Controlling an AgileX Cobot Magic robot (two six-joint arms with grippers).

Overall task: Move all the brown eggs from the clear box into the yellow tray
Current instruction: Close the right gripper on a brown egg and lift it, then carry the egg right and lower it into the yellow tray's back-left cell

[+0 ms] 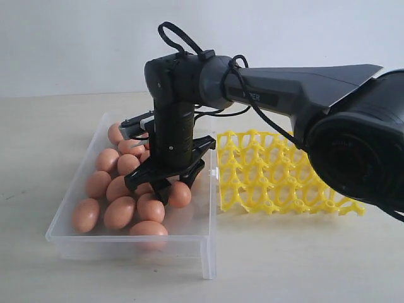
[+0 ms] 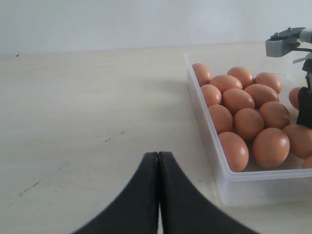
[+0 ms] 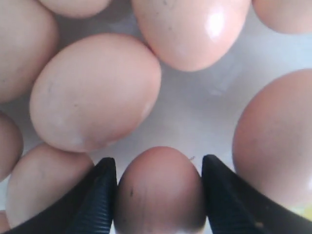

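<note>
Exterior view: the right arm is bent down into the clear box [image 1: 205,252]; its right gripper [image 3: 158,195] is closed around one of the brown eggs [image 3: 160,190]; the left gripper [image 2: 159,195] is out of view; the yellow tray [image 1: 278,173] lies unfilled beside the box.

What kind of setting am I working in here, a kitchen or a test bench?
Most likely a lab test bench, not a kitchen: a bare pale tabletop against a blank white wall, with only the clear box of brown eggs and the yellow tray laid out.

Right end effector [image 3: 158,195] lowered, jaws closed around an egg; left end effector [image 2: 158,195] closed.
</note>
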